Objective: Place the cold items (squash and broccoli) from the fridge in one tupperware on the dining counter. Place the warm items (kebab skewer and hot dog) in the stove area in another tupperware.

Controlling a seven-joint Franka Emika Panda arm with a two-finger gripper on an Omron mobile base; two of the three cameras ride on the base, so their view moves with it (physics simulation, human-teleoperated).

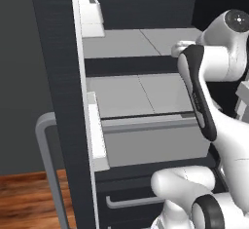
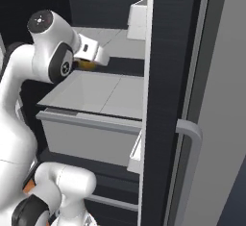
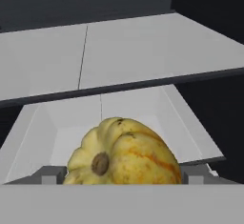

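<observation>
Pincer jaws are closed on a yellow squash, holding it up by a pale grey fridge shelf, dark fridge walls around.

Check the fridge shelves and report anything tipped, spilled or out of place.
Nothing stands out. The squash is whole, stem end toward the camera, held between the gripper's jaws. The shelves look level and clean.

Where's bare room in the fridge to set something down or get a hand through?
Free: the upper shelf, bare from its dark front edge to the back wall, and the white bin's floor behind the squash. Crowded: the space between the jaws, where the squash is held.
</observation>
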